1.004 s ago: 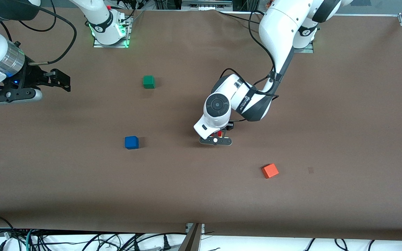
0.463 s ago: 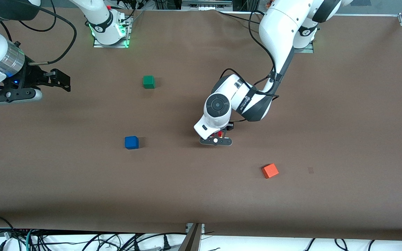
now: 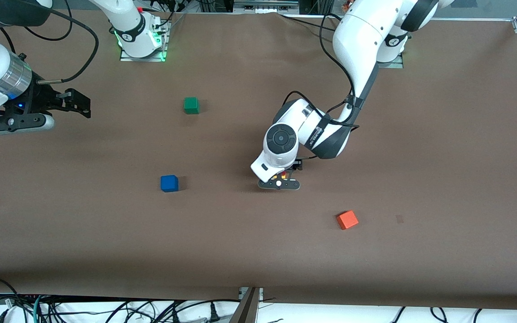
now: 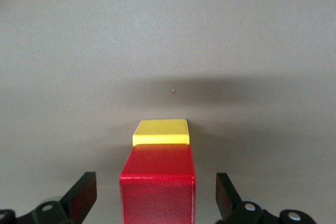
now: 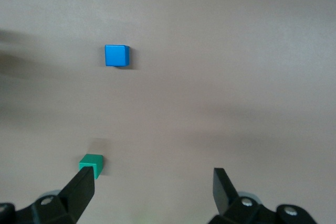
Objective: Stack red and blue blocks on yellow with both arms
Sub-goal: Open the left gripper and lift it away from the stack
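Observation:
In the left wrist view the red block (image 4: pixel 157 182) sits on top of the yellow cube (image 4: pixel 160 132), on the table's middle. My left gripper (image 4: pixel 156 200) is open around the red block, with a gap on each side between the fingers (image 4: pixel 84 195) and the block. In the front view the left gripper (image 3: pixel 279 178) hides most of this stack. The blue block (image 3: pixel 169 183) lies alone toward the right arm's end of the table and shows in the right wrist view (image 5: pixel 116 55). My right gripper (image 3: pixel 76 104) is open and empty, and waits in the air near its end of the table; it also shows in its own wrist view (image 5: pixel 155 192).
A green cube (image 3: pixel 191 105) lies farther from the front camera than the blue block and shows in the right wrist view (image 5: pixel 92 163). An orange cube (image 3: pixel 347 220) lies nearer the front camera, toward the left arm's end. The brown table (image 3: pixel 420 157) is bare elsewhere.
The left arm's hand has shifted slightly over the stack. The right arm and the loose cubes have not moved.

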